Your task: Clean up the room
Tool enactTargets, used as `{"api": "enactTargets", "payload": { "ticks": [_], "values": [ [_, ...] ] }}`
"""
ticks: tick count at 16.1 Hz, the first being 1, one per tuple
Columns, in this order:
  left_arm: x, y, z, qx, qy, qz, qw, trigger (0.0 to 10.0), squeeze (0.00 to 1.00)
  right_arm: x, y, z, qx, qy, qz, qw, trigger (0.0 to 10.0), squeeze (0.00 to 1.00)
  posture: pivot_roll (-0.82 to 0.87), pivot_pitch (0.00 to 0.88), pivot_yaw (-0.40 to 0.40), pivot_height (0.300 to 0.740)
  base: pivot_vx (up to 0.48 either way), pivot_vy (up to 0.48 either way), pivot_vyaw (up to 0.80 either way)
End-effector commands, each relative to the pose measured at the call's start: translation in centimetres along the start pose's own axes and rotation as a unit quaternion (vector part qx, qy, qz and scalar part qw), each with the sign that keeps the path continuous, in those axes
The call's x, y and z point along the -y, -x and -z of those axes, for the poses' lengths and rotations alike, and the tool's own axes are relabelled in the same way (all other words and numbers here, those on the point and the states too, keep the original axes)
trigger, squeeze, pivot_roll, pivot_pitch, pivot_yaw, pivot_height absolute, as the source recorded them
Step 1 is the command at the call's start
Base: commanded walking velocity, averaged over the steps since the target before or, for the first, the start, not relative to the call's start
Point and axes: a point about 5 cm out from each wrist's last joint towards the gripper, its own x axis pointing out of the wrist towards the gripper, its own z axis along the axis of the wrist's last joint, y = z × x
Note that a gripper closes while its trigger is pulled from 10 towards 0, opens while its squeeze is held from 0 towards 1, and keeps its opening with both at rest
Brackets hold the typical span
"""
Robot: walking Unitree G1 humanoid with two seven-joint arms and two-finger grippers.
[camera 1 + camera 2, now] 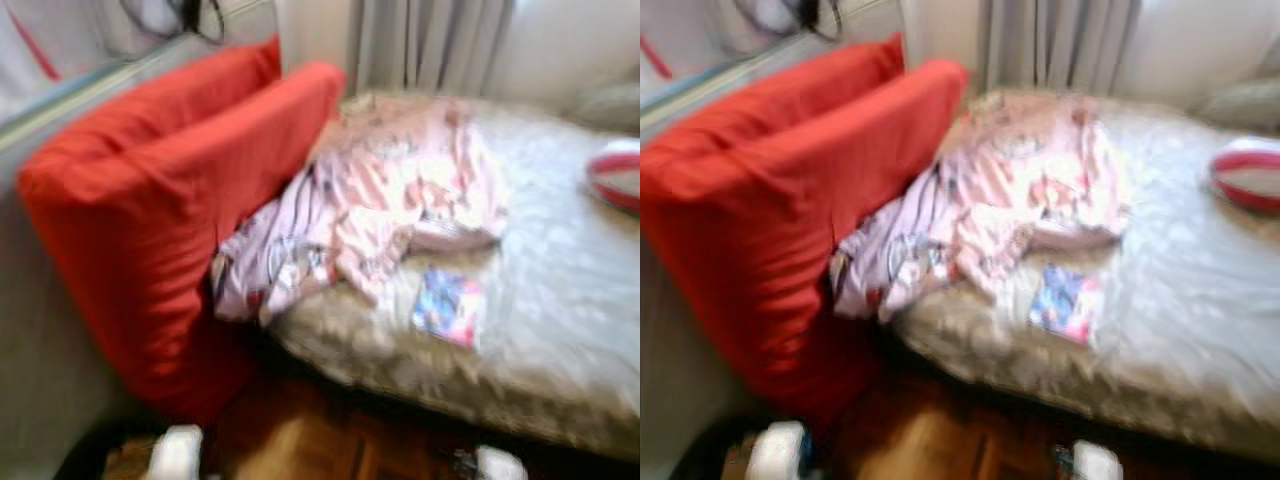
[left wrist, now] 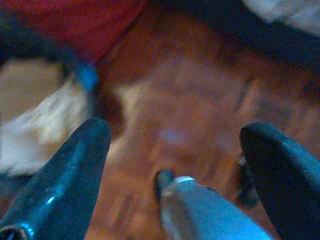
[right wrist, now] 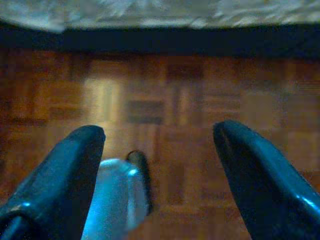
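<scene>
Blurred view: pink clothes [image 1: 385, 205] heaped on bed [image 1: 560, 300] against 2 red cushions [image 1: 170, 200], small book [image 1: 448, 307] just beside; left gripper [image 2: 175, 145] and right gripper [image 3: 159, 135] spread wide, empty, over parquet floor [image 3: 165, 85].
</scene>
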Motion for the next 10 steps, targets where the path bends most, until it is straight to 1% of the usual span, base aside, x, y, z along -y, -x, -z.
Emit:
{"api": "enactTargets", "payload": {
  "ticks": [1, 6, 8, 10],
  "values": [
    [-1.23, 0.58, 1.27, -0.021, 0.003, -0.017, 1.000, 10.0, 0.00, -1.17, -0.29, -0.63, 0.013, -0.003, -0.014, 1.000, 10.0, 0.00, -0.02, 0.037, -0.023, 0.740, 0.259, 0.000, 0.00],
    [-1.17, 0.61, 1.41, -0.022, 0.004, -0.017, 1.000, 10.0, 0.00, -1.33, -0.33, -0.71, 0.014, -0.008, -0.017, 1.000, 10.0, 0.00, -0.02, 0.039, -0.023, 0.740, 0.259, 0.000, 0.00],
    [-1.17, 0.62, 1.44, -0.022, 0.004, -0.018, 1.000, 10.0, 0.00, -1.42, -0.33, -0.69, 0.014, -0.007, -0.020, 1.000, 10.0, 0.00, -0.02, 0.039, -0.023, 0.740, 0.257, 0.000, -0.80],
    [-1.23, 0.63, 1.44, -0.022, 0.004, -0.018, 1.000, 10.0, 0.00, -1.50, -0.32, -0.78, 0.021, -0.007, -0.021, 1.000, 10.0, 0.00, -0.02, 0.039, -0.021, 0.740, 0.261, 0.000, 0.00]
  ]
}}
